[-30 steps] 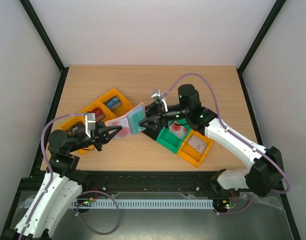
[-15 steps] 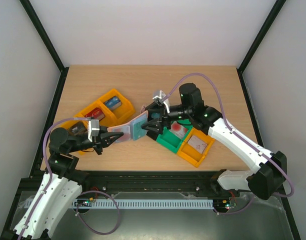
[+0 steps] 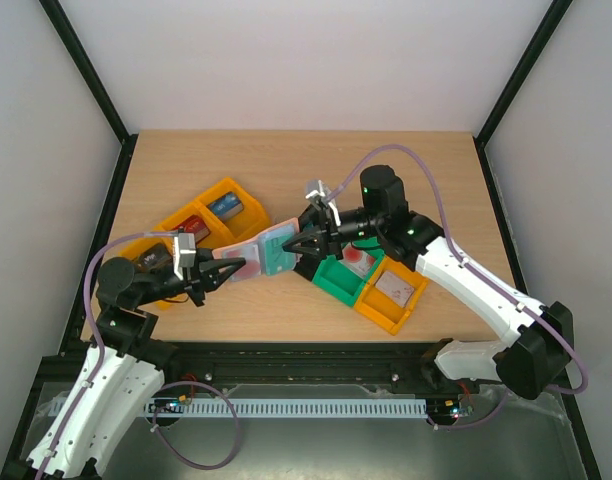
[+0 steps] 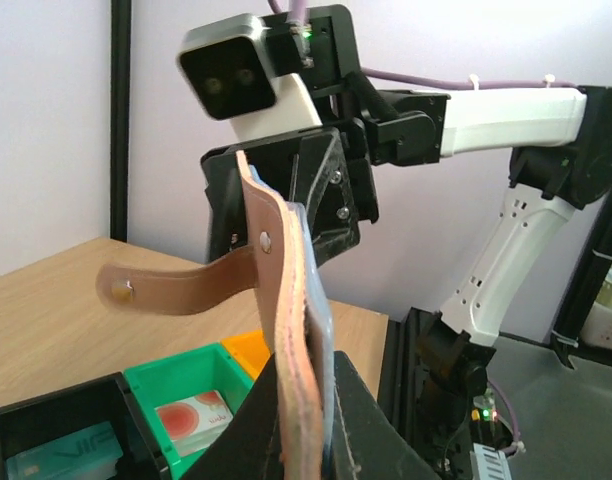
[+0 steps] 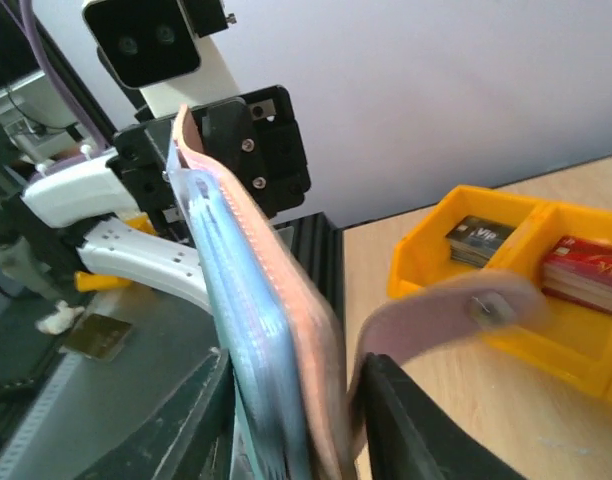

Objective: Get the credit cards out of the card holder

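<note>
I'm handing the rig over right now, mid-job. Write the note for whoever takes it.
Left gripper: shut on the card holder, held up off the table.
Right gripper: jaws either side of the holder's other end; grip unclear.
Credit cards: some lie in the green bin and orange bin; a teal face shows in the holder.
Done: some cards out.
Left: pull any cards in the holder, bin them.
</note>
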